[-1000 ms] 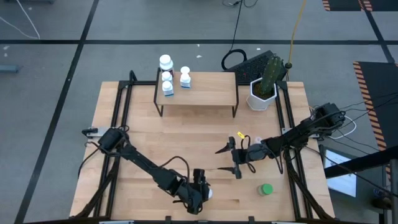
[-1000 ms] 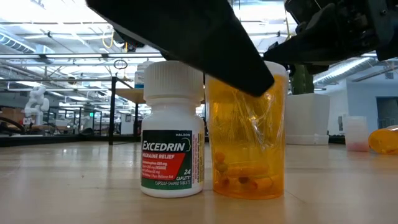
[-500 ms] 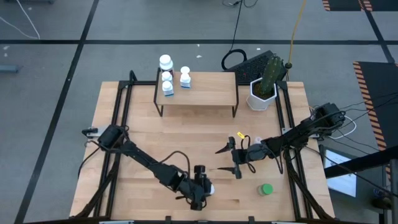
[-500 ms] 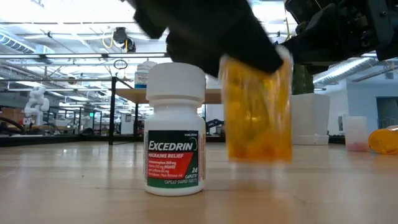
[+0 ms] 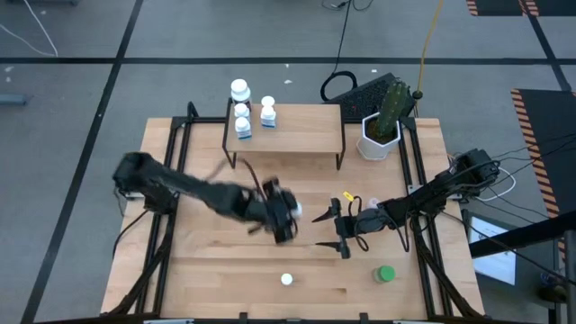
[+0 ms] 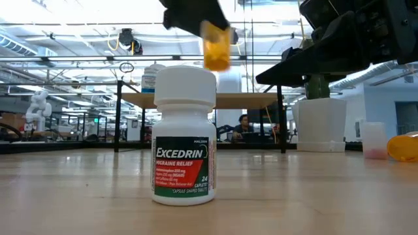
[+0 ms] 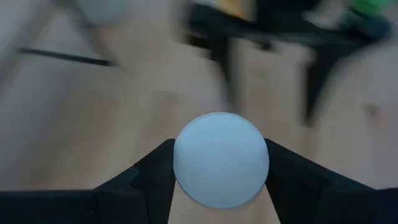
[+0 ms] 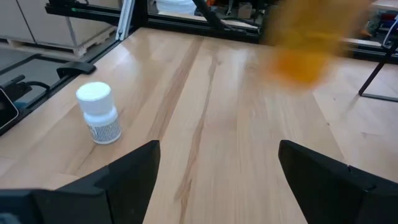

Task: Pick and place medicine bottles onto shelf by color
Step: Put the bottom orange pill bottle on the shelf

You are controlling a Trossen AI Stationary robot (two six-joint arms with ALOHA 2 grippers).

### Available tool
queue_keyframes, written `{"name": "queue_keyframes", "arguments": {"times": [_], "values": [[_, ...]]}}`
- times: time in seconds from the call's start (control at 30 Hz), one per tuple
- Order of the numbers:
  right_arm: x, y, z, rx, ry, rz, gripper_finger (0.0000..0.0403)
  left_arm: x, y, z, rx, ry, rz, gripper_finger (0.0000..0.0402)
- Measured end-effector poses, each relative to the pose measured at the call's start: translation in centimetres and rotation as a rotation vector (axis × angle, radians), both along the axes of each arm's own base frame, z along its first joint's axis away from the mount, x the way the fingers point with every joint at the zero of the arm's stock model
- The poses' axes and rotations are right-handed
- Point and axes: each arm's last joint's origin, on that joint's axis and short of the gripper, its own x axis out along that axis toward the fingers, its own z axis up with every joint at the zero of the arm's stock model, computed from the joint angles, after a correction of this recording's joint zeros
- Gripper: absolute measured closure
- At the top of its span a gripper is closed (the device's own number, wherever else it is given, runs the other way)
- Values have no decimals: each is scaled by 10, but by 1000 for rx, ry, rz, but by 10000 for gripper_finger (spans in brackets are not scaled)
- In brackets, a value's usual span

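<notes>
My left gripper (image 5: 288, 212) hangs over the table's middle, shut on an orange medicine bottle (image 6: 216, 46) with a white cap (image 7: 221, 158). A white Excedrin bottle (image 5: 286, 279) stands upright on its base near the front edge. A green bottle (image 5: 385, 274) stands at the front right. My right gripper (image 5: 328, 230) waits open, right of centre, nothing between its fingers. Three white bottles (image 5: 241, 121) stand on the left end of the shelf (image 5: 297, 130) at the back. My left gripper pinches the orange bottle between its two fingers, one on each side of the white cap (image 7: 184, 160). The fingers come slanting down from the table's left. The bottle (image 8: 303, 45) hangs below them, roughly upright and lifted clear of the table.
A white hexagonal pot (image 5: 379, 138) with a cactus stands right of the shelf. Another orange bottle (image 6: 403, 147) lies on its side near my right arm, beside a small clear container (image 6: 373, 140). Black rails run along the table's left and right sides.
My left gripper has closed on the orange bottle that stood beside the white Excedrin bottle near the front edge. It has lifted the bottle clear and carried it up and toward the table's middle and far side. The white bottle stays standing.
</notes>
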Motion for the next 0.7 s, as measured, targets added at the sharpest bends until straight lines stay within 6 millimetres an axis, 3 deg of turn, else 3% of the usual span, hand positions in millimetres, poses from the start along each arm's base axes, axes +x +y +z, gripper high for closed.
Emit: {"name": "queue_keyframes", "arguments": {"times": [0.1,0.23,0.43,0.57,0.7], "values": [[0,0,0,0,0,0,78,-12,40,26,32,-38,114,177],[0,0,0,-13,1,3,78,-21,94,43,67,-55,241,163],[0,-1,-1,-29,1,-20,78,-32,165,43,89,-15,433,175],[0,-1,-2,-39,11,-19,78,-37,198,37,61,1,511,188],[-1,-2,-3,-63,26,-39,78,-40,214,34,39,12,533,181]]}}
